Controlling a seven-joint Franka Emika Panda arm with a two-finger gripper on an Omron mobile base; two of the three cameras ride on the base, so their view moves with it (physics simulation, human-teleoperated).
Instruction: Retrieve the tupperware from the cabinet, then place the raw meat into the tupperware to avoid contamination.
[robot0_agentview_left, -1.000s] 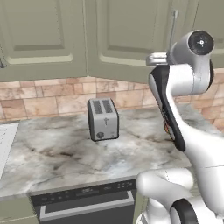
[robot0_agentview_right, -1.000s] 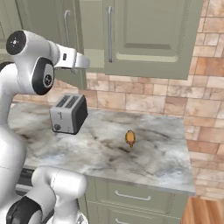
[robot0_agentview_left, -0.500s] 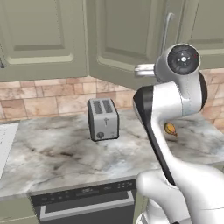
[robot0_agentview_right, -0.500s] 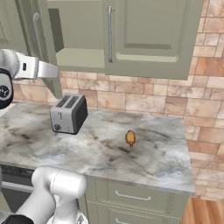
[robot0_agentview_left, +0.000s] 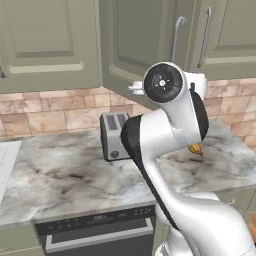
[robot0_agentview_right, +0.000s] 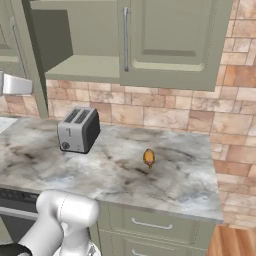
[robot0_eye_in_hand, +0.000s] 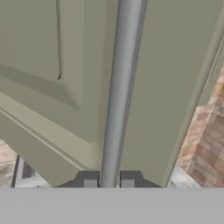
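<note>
The cabinet (robot0_agentview_right: 165, 45) doors look matt painted olive, their handle (robot0_eye_in_hand: 120, 87) smooth brushed metal. The worktop (robot0_agentview_right: 120, 170) is polished veined marble, the toaster (robot0_agentview_right: 77, 130) satin silver metal, the meat (robot0_agentview_right: 149, 157) glossy

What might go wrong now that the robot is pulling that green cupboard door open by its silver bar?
The fingers pinch the long silver bar handle right at its lower end, so they might slip off. The pale olive-green cabinet door swings out above the silver two-slot toaster, and the arm could bump it. The tiny glossy orange-brown raw meat lies loose on the marble counter and could be knocked.
</note>
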